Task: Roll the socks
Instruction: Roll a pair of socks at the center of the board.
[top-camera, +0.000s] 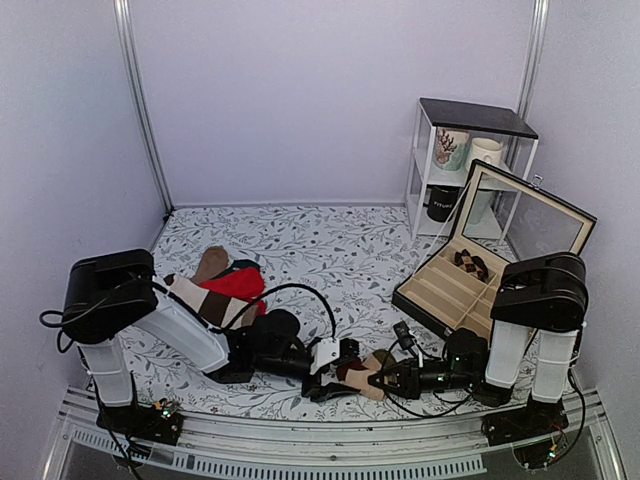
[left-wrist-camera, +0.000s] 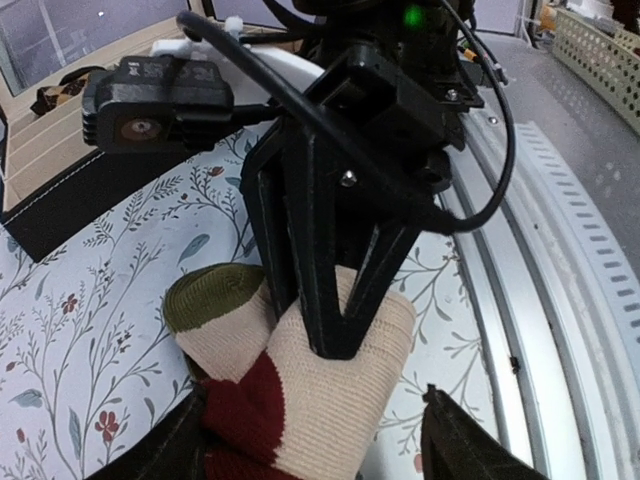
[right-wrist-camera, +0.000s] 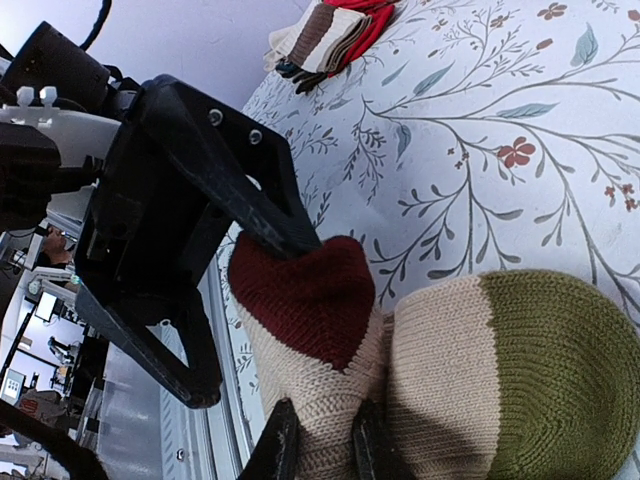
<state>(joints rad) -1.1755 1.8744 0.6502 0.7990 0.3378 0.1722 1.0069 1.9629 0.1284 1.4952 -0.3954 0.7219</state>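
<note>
right tool (right-wrist-camera: 320, 445) pinching the socks (right-wrist-camera: 430, 370), left tool (left-wrist-camera: 315, 405) spread around them

Tan-beige socks (top-camera: 362, 377), bunched into a compact roll with a dark maroon patch uppermost and an olive-green band at one end, sit at the near centre of the scene.

Left arm (top-camera: 190, 335): white link, black housings, looped black cable. Right tool (left-wrist-camera: 335, 342): black fingers, one silver screw, green lamp lit.
</note>
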